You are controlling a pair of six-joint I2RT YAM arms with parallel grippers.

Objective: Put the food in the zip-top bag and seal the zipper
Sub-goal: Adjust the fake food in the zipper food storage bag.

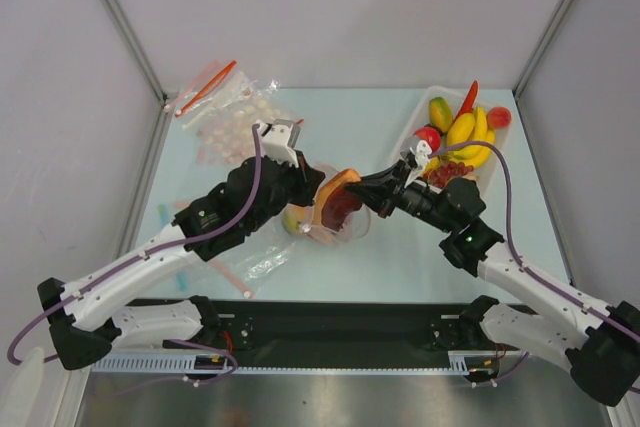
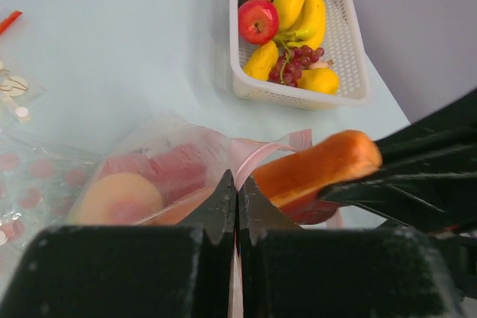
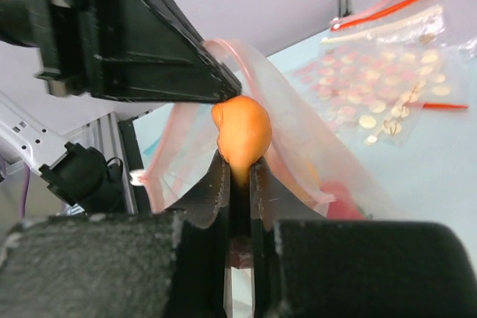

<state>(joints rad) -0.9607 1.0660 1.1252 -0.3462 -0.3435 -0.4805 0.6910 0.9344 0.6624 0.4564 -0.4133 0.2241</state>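
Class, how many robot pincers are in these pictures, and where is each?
2. The left pincer pinches the edge of the zip-top bag; the right pincer holds orange toy food at its mouth.

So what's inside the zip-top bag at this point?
A pale orange peach and a red piece show through the zip-top bag; an orange piece sits at its mouth. The left gripper hides the bottom.

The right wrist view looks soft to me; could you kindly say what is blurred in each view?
Right wrist: the right gripper and orange toy food are blurred, dotted bags sharper. Left wrist: left gripper blurred, white tray crisp. Top external: evenly lit, sharp.
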